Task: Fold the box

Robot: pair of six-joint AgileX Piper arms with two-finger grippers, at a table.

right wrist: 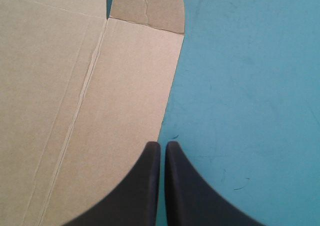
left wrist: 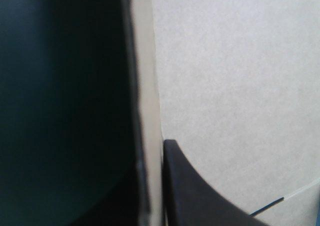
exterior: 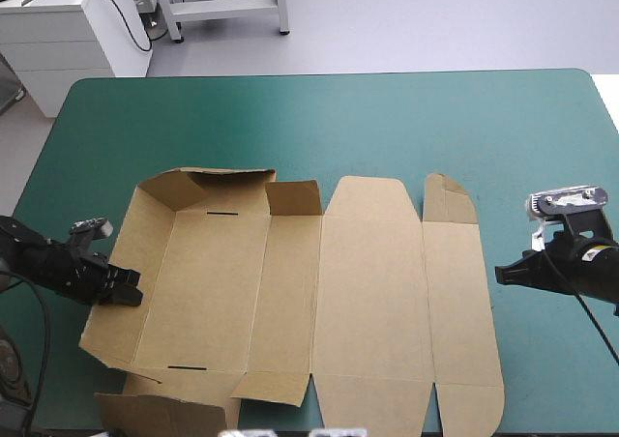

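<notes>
The brown box point(exterior: 368, 292) lies as a cut sheet in the middle of the teal-green table. Its right panels are flat; at its left end the far wall and the left wall stand tilted up. My left gripper point(exterior: 131, 292) is at the raised left wall, shut on the box. In the left wrist view the board's edge point(left wrist: 150, 86) runs between the black fingers point(left wrist: 200, 196). My right gripper point(exterior: 501, 273) hovers just off the box's right edge, shut and holding nothing. In the right wrist view its tips point(right wrist: 162, 145) meet beside the flat right panel point(right wrist: 75, 111).
The box's near flap shows at the table's near left corner. Bare teal-green cover point(exterior: 338, 118) stretches beyond the box to the far edge and to the right of it point(exterior: 551, 166).
</notes>
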